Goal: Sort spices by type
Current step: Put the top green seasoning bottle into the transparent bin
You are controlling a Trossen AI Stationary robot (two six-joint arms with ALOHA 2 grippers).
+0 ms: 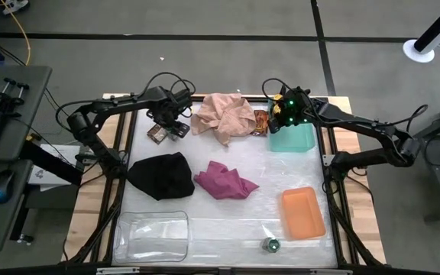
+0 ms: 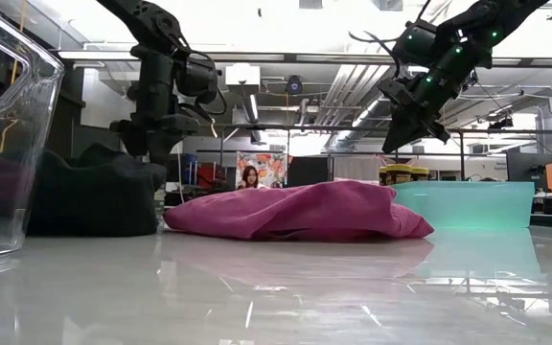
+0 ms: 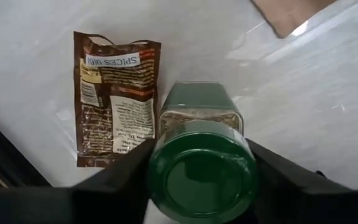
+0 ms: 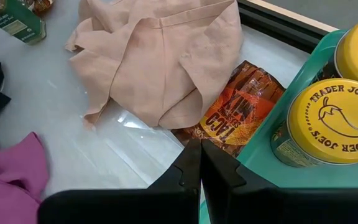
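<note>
My left gripper [image 3: 204,186] is over the table's far left part [image 1: 171,122], shut on a green-lidded spice jar [image 3: 202,162]. A brown foil packet [image 3: 115,121] lies flat on the table beside the jar. My right gripper [image 4: 201,171] is shut and empty, raised above the left rim of the teal tray [image 1: 292,139]. Two yellow-lidded jars [image 4: 334,121] stand in that tray. An orange foil packet [image 4: 238,115] lies between the tray and the pink cloth [image 4: 166,56], partly under the cloth. Another green-lidded jar [image 1: 271,244] stands near the near edge. My left gripper pinches the green-lidded jar at its lid [image 3: 204,177], one finger [image 3: 123,180] on each side of it. The fingers come from above, pointing down, and the jar stands upright under them. Whether its bottom rests on the table I cannot tell.
A black cloth [image 1: 161,174] and a magenta cloth [image 1: 224,182] lie mid-table. An orange tray [image 1: 302,212] sits near right and a clear tray [image 1: 156,235] near left. Bare tabletop shows between the cloths and the near trays.
</note>
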